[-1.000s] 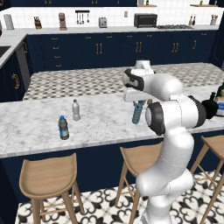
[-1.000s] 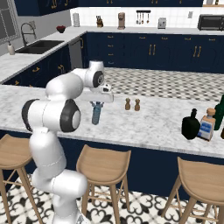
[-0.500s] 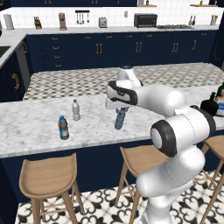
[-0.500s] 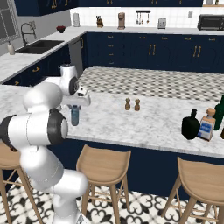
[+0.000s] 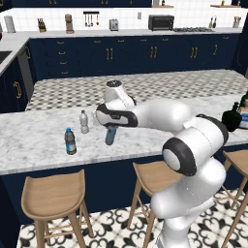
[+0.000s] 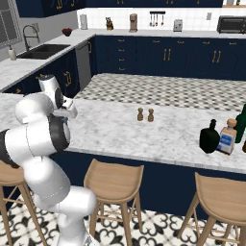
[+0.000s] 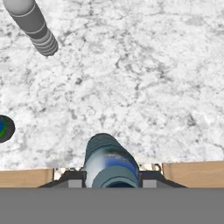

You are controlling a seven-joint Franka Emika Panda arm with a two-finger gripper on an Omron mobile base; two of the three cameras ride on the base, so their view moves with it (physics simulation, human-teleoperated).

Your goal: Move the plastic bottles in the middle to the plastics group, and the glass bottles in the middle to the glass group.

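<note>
The slim blue bottle [image 5: 111, 135] hangs tilted just above the marble counter [image 5: 38, 140], held by its top in the gripper [image 5: 112, 124], whose jaws are clenched on it. Just to its left stand the clear white-capped bottle [image 5: 84, 122] and, nearer, the blue-capped dark bottle [image 5: 70, 142]. Far to the right sit the squat black bottle [image 6: 209, 137] and the square labelled bottle [image 6: 227, 137], touching or nearly so.

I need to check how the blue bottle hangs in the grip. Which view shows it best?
The left base view: the blue bottle hangs tilted from the tool, seen side-on above the counter. The hand view shows it end-on; in the right base view I cannot make it out.
</note>
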